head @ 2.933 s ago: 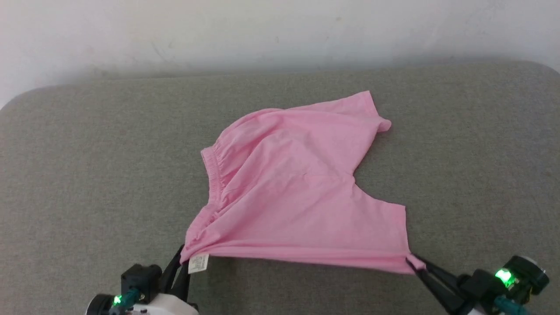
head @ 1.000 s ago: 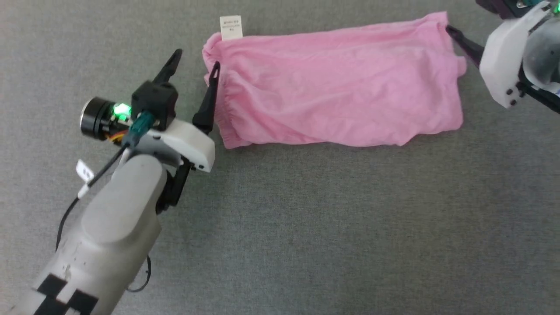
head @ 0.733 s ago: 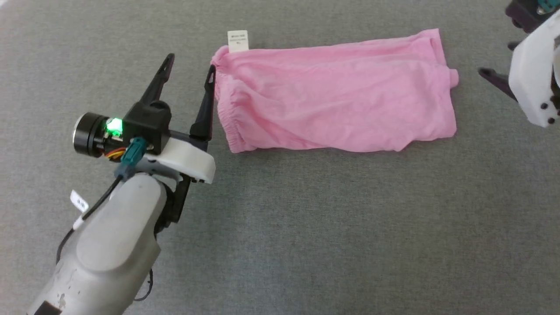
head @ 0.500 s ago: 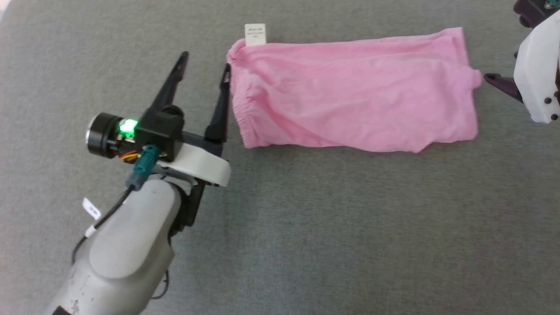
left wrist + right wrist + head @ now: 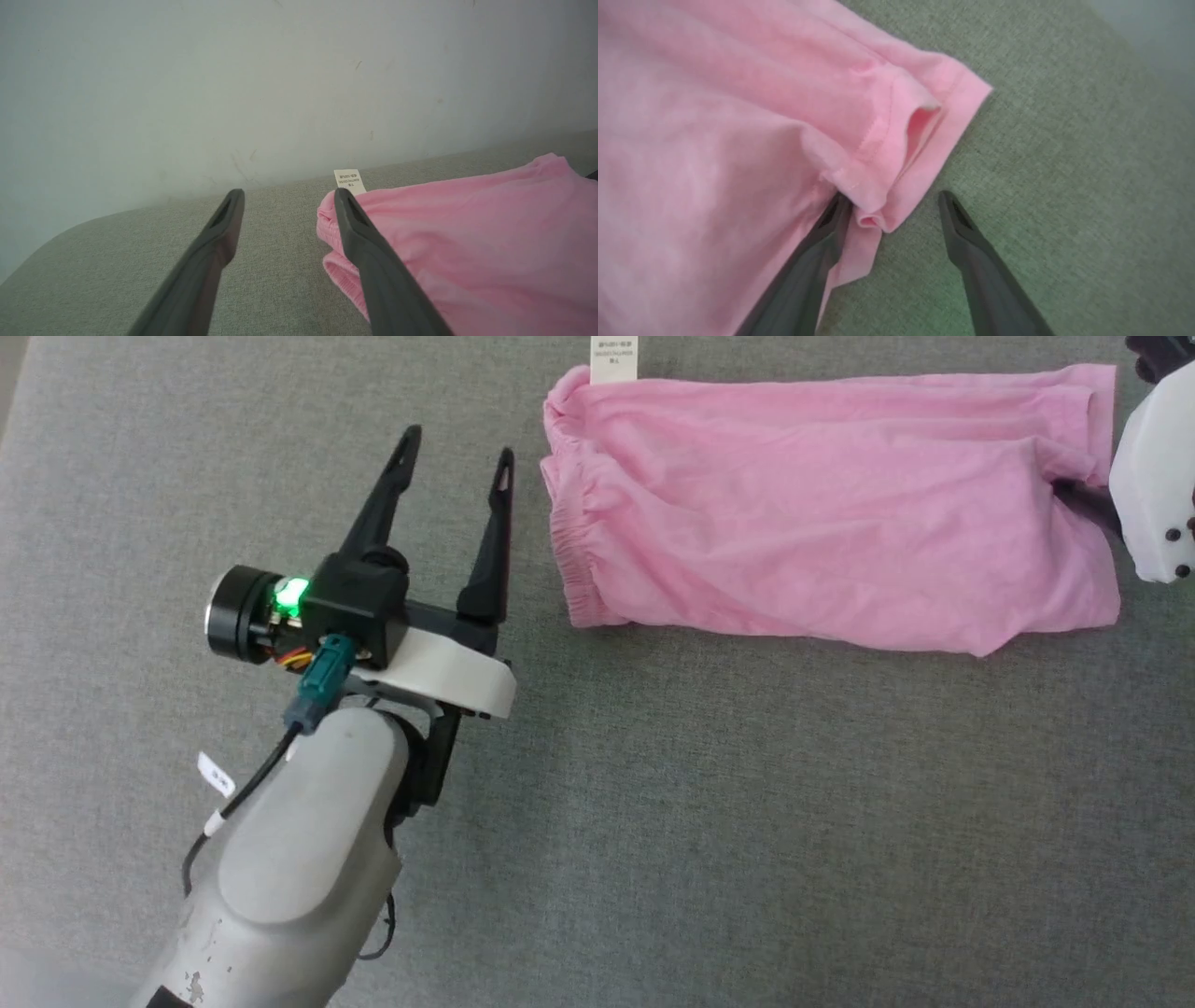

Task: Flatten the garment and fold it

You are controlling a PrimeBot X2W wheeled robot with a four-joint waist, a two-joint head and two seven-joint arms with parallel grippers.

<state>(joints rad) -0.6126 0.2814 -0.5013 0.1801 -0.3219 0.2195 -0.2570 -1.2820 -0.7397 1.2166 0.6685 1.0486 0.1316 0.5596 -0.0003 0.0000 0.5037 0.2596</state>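
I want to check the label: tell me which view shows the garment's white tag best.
Left wrist view: the white tag shows whole, sticking out past the edge of the garment. The head view clips it at the picture's top. The right wrist view looks at the garment's hemmed end.

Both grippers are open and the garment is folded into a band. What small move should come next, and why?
Probably close the right gripper on the garment edge lying between its open fingers: the cloth lies as one long band, so a crosswise fold seems next.
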